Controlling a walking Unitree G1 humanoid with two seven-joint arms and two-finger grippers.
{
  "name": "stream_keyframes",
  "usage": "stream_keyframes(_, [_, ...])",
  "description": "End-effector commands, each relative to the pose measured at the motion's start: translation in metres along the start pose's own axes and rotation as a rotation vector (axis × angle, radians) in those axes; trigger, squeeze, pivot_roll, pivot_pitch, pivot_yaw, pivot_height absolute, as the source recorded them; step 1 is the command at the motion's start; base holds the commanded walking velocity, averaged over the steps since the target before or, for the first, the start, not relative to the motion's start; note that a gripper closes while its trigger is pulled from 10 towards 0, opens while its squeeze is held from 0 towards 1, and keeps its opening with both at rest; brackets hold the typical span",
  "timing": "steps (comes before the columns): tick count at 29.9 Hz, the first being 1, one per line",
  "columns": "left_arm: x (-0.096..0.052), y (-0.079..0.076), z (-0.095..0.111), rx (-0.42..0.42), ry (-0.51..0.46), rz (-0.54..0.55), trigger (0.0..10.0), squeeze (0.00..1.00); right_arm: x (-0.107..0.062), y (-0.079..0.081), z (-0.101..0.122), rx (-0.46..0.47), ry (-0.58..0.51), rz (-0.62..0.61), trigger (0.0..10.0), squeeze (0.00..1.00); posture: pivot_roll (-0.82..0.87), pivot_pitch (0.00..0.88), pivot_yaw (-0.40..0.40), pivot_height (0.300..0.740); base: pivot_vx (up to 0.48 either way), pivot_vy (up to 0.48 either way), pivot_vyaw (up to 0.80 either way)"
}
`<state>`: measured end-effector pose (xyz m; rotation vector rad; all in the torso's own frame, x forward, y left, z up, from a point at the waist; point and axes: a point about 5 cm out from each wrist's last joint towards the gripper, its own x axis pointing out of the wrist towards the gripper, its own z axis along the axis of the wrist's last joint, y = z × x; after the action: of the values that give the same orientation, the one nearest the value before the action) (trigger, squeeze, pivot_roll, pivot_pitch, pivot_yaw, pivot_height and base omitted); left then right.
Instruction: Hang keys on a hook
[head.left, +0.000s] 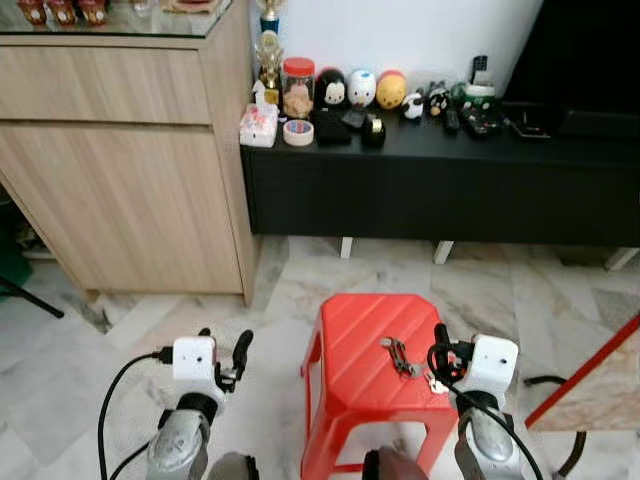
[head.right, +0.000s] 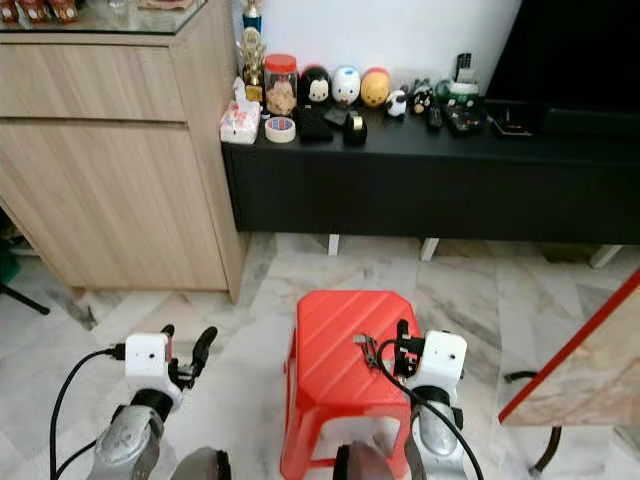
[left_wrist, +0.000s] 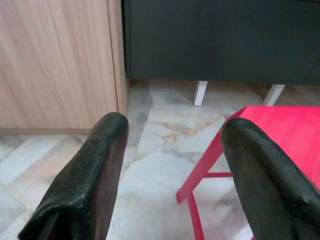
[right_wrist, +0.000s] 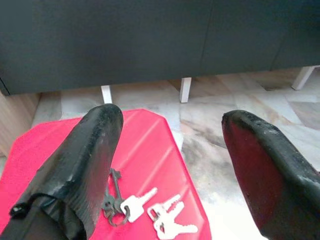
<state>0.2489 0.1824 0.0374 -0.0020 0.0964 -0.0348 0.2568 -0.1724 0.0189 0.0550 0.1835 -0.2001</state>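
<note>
The keys (right_wrist: 150, 210) lie on the red stool (head.left: 360, 345), just below the open right tool (right_wrist: 170, 165); the left tool (left_wrist: 172, 170) is open too.

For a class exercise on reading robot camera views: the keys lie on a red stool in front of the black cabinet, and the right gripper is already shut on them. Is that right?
Not quite. The keys do lie on the red stool in front of the black cabinet, but the right gripper is open, with its fingers spread wide above them, not shut on them. The right wrist view shows this.
</note>
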Motion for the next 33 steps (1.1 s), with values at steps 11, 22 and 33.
stream_keyframes(11, [0.0009,-0.0037,-0.0033,0.003,0.012,-0.011,10.0,0.00,-0.0017,-0.0051,-0.0059,0.002,0.029,-0.014,10.0,0.00,0.01,0.054,-0.078,0.622,0.000,0.000,0.00])
stream_keyframes(22, [0.0021,-0.0035,0.0011,0.000,-0.005,-0.013,10.0,0.00,-0.0017,-0.0056,-0.0080,0.018,0.035,-0.027,10.0,0.00,0.02,0.043,-0.078,0.622,0.191,0.000,0.00])
stream_keyframes(33, [0.0022,-0.0040,0.0027,-0.003,-0.016,-0.013,10.0,0.00,-0.0009,-0.0043,-0.0092,0.030,0.047,-0.034,10.0,0.00,0.02,0.061,-0.082,0.622,0.313,0.000,0.00])
